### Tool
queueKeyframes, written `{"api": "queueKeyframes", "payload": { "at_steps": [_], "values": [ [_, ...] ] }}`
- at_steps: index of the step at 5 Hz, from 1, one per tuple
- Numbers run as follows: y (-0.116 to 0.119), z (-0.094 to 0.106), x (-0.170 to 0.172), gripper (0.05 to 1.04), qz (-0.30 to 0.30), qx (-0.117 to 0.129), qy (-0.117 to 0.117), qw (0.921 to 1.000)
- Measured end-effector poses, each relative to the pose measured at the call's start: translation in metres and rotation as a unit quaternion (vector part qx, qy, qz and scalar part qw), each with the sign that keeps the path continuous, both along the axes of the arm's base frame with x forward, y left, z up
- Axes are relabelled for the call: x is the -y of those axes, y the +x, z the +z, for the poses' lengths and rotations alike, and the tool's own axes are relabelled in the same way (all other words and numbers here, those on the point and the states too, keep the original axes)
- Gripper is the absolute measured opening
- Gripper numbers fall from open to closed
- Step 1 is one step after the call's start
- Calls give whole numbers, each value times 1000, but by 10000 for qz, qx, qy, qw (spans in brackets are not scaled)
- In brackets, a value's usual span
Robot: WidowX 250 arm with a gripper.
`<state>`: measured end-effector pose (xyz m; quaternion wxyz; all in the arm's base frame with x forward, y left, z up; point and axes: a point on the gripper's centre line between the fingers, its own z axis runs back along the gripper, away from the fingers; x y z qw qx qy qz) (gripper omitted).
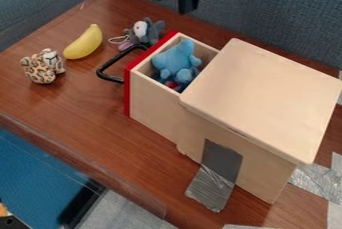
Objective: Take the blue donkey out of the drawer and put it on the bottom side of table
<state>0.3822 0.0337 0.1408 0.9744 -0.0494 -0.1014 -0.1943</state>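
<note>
Blue donkey [175, 60]: one, in the pulled-out drawer [152, 105]. Pincer [174, 5]: open, empty, above the counter's far side; you should centre it over the body, descend vertically, grip firmly, lift clear of the walls. Counter [80, 115]: brown, wood-grained, silver tape [210, 193] beside the cabinet [267, 93]. Room: grey fabric partition [267, 13] behind.

A passage ran between the drawer [152, 100] and the near edge of the table [87, 123]. Overhead entry was open; the box top [264, 95] blocked the rear, the handle [101, 70] the front.
</note>
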Motion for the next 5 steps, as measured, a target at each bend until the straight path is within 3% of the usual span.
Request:
{"api": "queueKeyframes", "payload": {
  "at_steps": [1, 3, 4, 5],
  "values": [
    [-12, -4, 21, 1000, -345, -22, 101, 9994],
    [-28, -31, 43, 1000, -738, -301, 395, 9960],
    [-26, -37, 35, 943, -671, -294, 636, 9953],
    [-23, -53, 31, 730, -654, -435, 748, 9941]
  ]
}}
